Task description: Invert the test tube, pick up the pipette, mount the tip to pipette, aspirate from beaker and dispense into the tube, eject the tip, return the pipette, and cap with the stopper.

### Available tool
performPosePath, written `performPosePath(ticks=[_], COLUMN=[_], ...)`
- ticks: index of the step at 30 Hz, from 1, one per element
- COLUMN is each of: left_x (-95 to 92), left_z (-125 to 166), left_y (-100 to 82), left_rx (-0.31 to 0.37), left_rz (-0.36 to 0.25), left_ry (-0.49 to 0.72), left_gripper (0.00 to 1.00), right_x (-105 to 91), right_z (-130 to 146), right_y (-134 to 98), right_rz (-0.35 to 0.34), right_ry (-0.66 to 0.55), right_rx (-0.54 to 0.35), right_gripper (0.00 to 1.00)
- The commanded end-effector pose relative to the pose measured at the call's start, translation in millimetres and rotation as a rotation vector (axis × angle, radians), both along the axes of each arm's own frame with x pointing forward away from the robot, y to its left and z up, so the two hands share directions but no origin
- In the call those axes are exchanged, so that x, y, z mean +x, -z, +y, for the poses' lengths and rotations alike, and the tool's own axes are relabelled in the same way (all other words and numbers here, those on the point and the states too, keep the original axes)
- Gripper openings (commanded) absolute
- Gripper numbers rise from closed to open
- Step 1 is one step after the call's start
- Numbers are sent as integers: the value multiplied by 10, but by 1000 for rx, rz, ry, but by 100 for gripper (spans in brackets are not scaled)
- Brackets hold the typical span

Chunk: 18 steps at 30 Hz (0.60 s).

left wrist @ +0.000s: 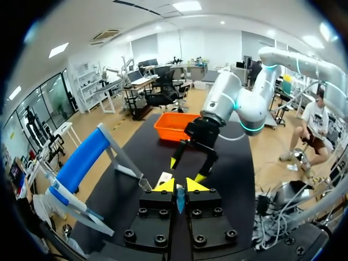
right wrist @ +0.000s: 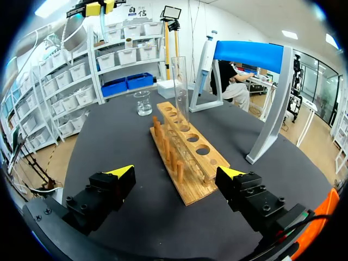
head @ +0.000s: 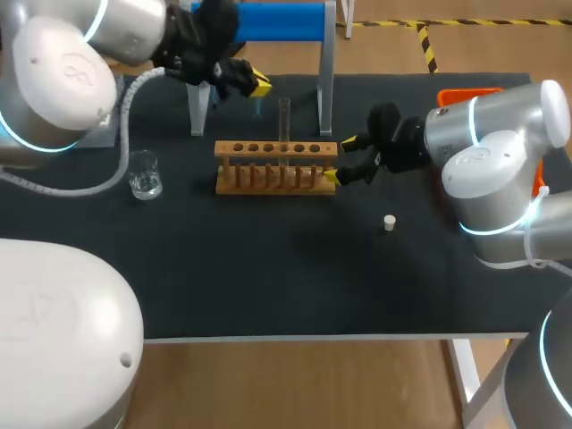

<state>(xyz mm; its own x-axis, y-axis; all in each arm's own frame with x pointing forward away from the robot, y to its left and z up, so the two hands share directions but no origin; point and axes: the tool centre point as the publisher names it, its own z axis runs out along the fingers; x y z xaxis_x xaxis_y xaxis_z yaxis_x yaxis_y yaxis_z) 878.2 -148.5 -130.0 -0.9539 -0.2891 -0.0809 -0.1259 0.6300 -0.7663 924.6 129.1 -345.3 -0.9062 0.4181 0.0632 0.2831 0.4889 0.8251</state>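
The clear glass test tube point(head: 284, 121) stands upright in a middle hole of the pale wooden rack point(head: 275, 148). My right gripper point(head: 340, 158) sits at the rack's right end with its fingers spread wide, holding nothing; from its wrist the rack's end lies between them untouched. My left gripper point(left wrist: 180, 189) is up beside the blue-barred white stand point(head: 268, 20), its fingers pressed together on a small pale-blue piece point(left wrist: 180, 202) that hangs below the tips. I take it for the pipette tip, though it is too small to be sure. The white-and-blue pipette point(right wrist: 204, 51) appears to hang on the stand, so fetching it and mounting the tip looks to be the step in hand. To do it well, the right arm should rise clear of the tall tube before swinging toward the stand, since a brush could tip tube or rack. The left should keep the tip plumb and steady, so the pipette's nose can be pressed straight in. The clear glass beaker point(head: 144, 174) waits left of the rack, the small white stopper point(head: 389, 222) lies on the mat to the rack's right — both well apart from either gripper.
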Motion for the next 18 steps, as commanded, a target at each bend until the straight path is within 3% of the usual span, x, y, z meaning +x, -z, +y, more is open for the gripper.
performPosePath(ticks=[1,18], left_x=[-23,-38], left_z=[-64,-355], left_y=[-13,-49], left_rx=[4,-51], left_rz=[-3,0], left_ry=[-4,25], left_gripper=[0,0], right_x=[-2,-2], right_z=[-8,-8], right_y=[-3,-3], right_rz=[0,0], right_ry=[-1,-1], right_rx=[0,0], right_gripper=[100,100])
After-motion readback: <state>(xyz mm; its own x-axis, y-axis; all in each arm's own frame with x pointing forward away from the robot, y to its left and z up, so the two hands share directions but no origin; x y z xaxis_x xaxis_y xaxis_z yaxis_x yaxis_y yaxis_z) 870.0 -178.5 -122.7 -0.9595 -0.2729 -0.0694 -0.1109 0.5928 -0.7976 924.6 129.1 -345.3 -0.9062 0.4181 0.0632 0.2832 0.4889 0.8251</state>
